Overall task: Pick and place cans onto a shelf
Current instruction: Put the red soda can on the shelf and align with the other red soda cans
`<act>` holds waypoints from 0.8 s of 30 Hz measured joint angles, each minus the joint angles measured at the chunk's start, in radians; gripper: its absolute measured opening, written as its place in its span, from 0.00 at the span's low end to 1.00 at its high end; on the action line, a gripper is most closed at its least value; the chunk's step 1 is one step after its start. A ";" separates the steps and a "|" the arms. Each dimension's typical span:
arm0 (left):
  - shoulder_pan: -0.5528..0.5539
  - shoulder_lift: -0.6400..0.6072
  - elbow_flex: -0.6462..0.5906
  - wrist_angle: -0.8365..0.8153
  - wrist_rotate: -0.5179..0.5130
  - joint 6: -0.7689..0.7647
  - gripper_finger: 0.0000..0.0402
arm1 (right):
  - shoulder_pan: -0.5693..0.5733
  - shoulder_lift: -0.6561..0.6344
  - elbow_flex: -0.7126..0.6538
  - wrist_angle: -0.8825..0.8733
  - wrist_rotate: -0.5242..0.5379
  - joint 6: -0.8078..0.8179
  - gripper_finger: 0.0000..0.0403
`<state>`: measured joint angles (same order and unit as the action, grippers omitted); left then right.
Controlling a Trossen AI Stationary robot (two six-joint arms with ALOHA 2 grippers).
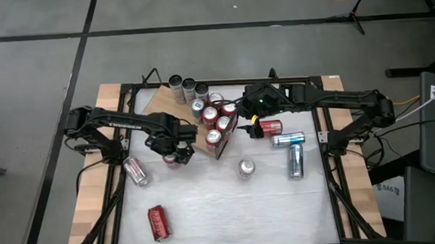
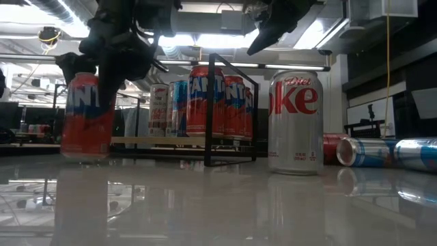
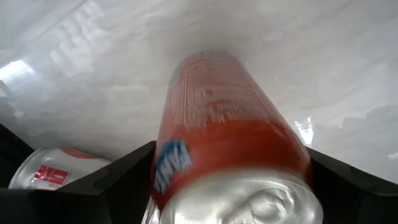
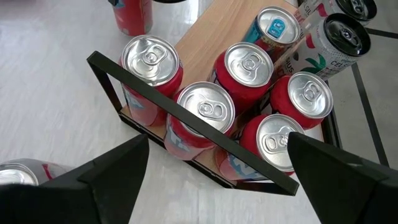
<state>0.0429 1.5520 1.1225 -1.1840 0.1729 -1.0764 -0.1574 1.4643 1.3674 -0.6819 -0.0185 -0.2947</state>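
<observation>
An orange-red can (image 3: 230, 137) stands upright on the white table just left of the shelf (image 1: 163, 106), a wooden board with a black frame (image 4: 186, 118) at its near end. My left gripper (image 1: 175, 149) points down over this can, closed on it, with one finger touching either side of its top. Several red cans (image 4: 205, 112) stand on the shelf behind the frame. My right gripper (image 4: 217, 186) hangs open above the shelf's right side, nothing between its fingers.
A silver Diet Coke can (image 2: 295, 123) stands upright mid-table. Cans lie on their sides at the left (image 1: 136, 171), near the front edge (image 1: 158, 222) and at the right (image 1: 294, 161). Three dark-topped slim cans (image 1: 189, 88) stand at the shelf's far end.
</observation>
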 joint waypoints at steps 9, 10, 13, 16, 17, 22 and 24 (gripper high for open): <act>0.000 0.000 0.000 0.029 -0.027 -0.062 0.82 | 0.000 0.000 0.000 0.000 0.000 0.000 0.92; 0.000 0.000 0.000 0.029 -0.026 -0.060 0.82 | 0.000 0.000 0.000 0.000 0.000 0.000 0.92; 0.000 -0.015 0.000 0.029 -0.028 -0.058 0.82 | 0.000 0.000 0.000 0.000 0.000 0.000 0.92; 0.000 -0.034 0.001 0.023 -0.033 -0.058 0.82 | 0.000 0.000 0.000 0.000 0.000 0.000 0.92; 0.000 -0.041 0.001 0.024 -0.037 -0.058 0.82 | 0.000 0.000 0.000 -0.001 0.000 0.000 0.92; 0.001 -0.097 0.001 0.021 -0.060 -0.064 0.82 | 0.000 0.000 0.000 0.000 0.000 0.000 0.92; 0.001 -0.121 0.001 0.017 -0.060 -0.064 0.82 | 0.000 0.000 0.000 0.000 0.000 0.000 0.92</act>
<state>0.0437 1.4309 1.1233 -1.1673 0.1127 -1.1399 -0.1574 1.4643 1.3674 -0.6823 -0.0186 -0.2947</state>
